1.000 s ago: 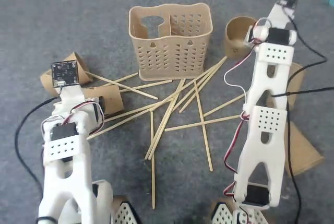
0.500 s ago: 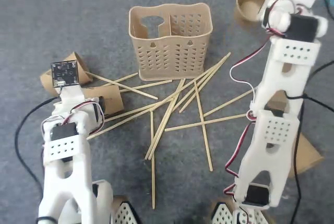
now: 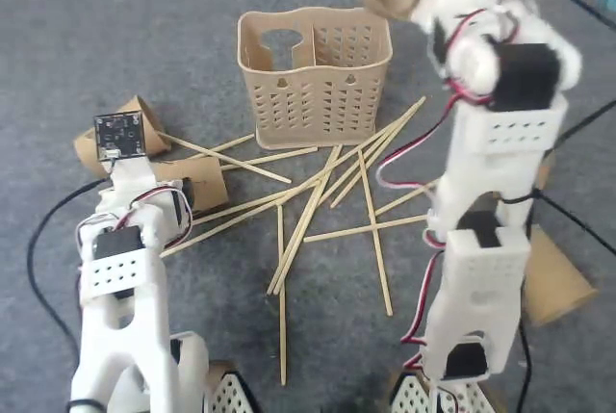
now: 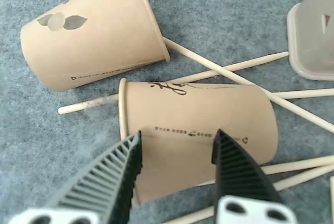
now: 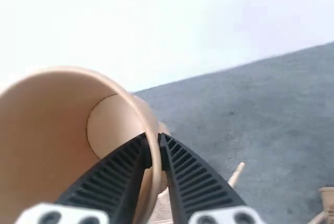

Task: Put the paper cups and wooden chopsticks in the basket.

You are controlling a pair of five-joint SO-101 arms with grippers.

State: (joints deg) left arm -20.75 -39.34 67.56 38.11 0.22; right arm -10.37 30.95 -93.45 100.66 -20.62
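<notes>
The right gripper (image 5: 153, 145) is pinched narrow on the wall of a paper cup (image 5: 47, 125), one finger inside the rim and one outside; in the high view that cup is held up off the table, tipped on its side, near the far right corner of the basket (image 3: 318, 95). The left gripper (image 4: 177, 139) is part open over a second cup (image 4: 209, 109) lying on its side on the grey mat (image 4: 219, 4); a third cup (image 4: 88, 31) lies just beside it. Wooden chopsticks (image 3: 306, 209) lie scattered and crossed in front of the basket; a fourth cup (image 3: 556, 286) lies beside the right arm.
</notes>
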